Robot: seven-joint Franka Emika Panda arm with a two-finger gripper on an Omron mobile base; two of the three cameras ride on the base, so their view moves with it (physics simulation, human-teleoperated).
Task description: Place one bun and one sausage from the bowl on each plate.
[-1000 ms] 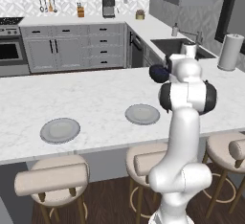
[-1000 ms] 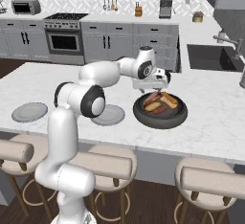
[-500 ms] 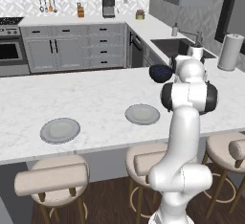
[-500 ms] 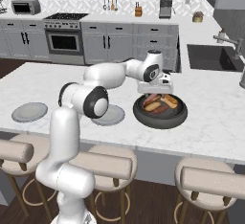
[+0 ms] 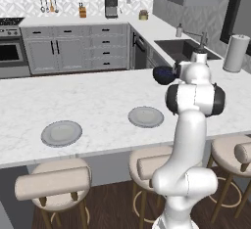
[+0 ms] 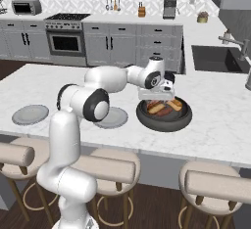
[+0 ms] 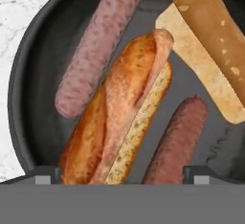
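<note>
The dark grey bowl (image 6: 163,123) stands on the island counter, right of the nearer grey plate (image 6: 113,118); the second plate (image 6: 30,114) lies far left. Both plates (image 5: 145,117) (image 5: 61,133) are bare. My gripper (image 6: 157,95) hangs just above the bowl, open, its tips (image 7: 123,175) spread wide over the contents. Inside the bowl (image 7: 28,79) one split golden bun (image 7: 119,122) lies between the fingertips, with a second bun (image 7: 210,50) at upper right. A pink sausage (image 7: 100,46) lies at upper left, and a darker sausage (image 7: 177,141) is beside the right fingertip (image 7: 198,174).
Beige stools (image 6: 110,167) line the counter's near edge. A sink (image 5: 184,49) with a faucet and a paper towel roll (image 5: 235,53) sit at the far right. In the left base view my own arm (image 5: 193,101) hides the whole bowl.
The hand has come down toward the bowl and now hangs close over the buns and sausages. Bowl, plates and food have not moved.
</note>
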